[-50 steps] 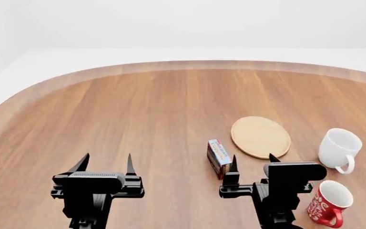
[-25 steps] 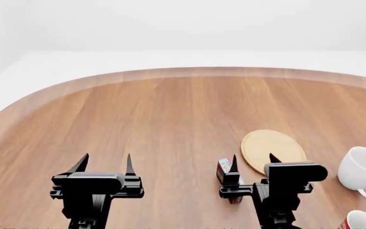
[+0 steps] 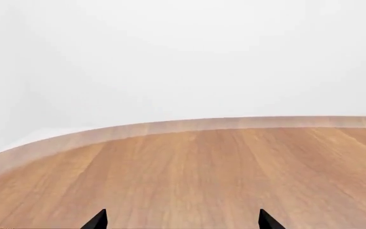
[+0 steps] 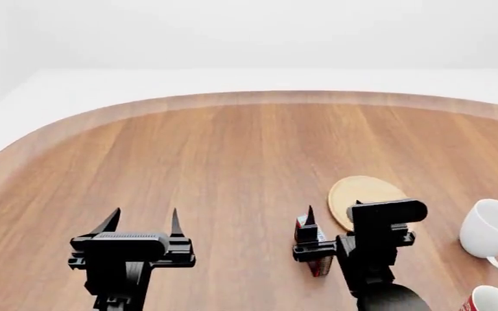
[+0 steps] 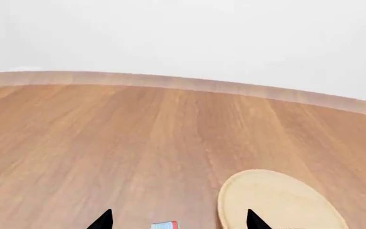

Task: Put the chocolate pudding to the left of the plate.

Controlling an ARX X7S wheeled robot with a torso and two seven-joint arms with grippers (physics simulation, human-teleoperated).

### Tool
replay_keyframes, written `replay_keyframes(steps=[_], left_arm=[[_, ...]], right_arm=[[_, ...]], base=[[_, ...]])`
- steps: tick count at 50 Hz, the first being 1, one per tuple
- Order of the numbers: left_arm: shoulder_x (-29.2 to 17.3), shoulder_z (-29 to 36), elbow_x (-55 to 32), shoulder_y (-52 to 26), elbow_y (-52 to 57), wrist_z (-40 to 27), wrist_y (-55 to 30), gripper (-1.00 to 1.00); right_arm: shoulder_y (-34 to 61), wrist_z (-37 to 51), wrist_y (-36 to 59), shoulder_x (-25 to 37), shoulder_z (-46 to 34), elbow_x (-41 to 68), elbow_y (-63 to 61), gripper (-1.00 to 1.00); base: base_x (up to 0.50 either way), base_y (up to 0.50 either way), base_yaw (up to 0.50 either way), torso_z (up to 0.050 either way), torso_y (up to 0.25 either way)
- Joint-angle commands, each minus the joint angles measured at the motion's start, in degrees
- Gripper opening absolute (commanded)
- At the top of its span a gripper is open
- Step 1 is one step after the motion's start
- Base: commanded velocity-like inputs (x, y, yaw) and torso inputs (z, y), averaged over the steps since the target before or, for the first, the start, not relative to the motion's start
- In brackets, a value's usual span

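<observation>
- The right gripper [image 4: 331,219] hangs over the table with its two pointed fingers spread apart and nothing between them; in the right wrist view the tips [image 5: 104,220] frame bare wood and a sliver of box.
- The chocolate pudding [image 4: 310,238] stands on the table just beside and partly behind the right gripper's left finger; whether finger and box touch is hard to judge from the head view. Only its top corner [image 5: 164,224] shows in the wrist view.
- The plate [image 4: 363,194] lies flat on the table just to the right of the pudding, partly hidden by the right arm.
- The left gripper [image 4: 142,221] hovers well apart to the left, its fingers also parted and empty.
- A white mug [image 4: 492,230] sits to the right of the plate, near the table's [image 4: 197,162] right side.
- A red patterned cup [image 4: 489,300] shows at the lower right corner, cut off by the frame.
</observation>
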Motion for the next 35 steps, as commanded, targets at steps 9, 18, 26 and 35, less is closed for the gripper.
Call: replay_keyframes(steps=[9,18,26,35], left_arm=[[-0.5,0.0,-0.7,-0.2,-0.4,-0.6,-0.1,1.00],[-0.8,0.2,-0.8,-0.4,0.2,-1.1,-0.9,1.00],[-1.0,0.3,-0.9,-0.6,0.4,-1.4,-1.3,1.00],[-1.2,0.6,-1.0,-0.9,0.4,-1.7,-1.5,1.00]], right_arm=[[18.8,-6.0,25.3,3.6,-5.2,5.7,6.5,1.00],[26.3,-11.8,36.8,6.0,-7.7,10.4,8.8,1.00],[31.7,-16.2,42.0,7.4,-10.3,13.3,12.6,1.00],[36.2,-18.9,45.6,8.8,-14.4,15.2,16.0,1.00]], base=[[0.00,0.00,0.00,0.000,0.000],[0.00,0.00,0.00,0.000,0.000],[0.00,0.00,0.00,0.000,0.000],[0.00,0.00,0.00,0.000,0.000]])
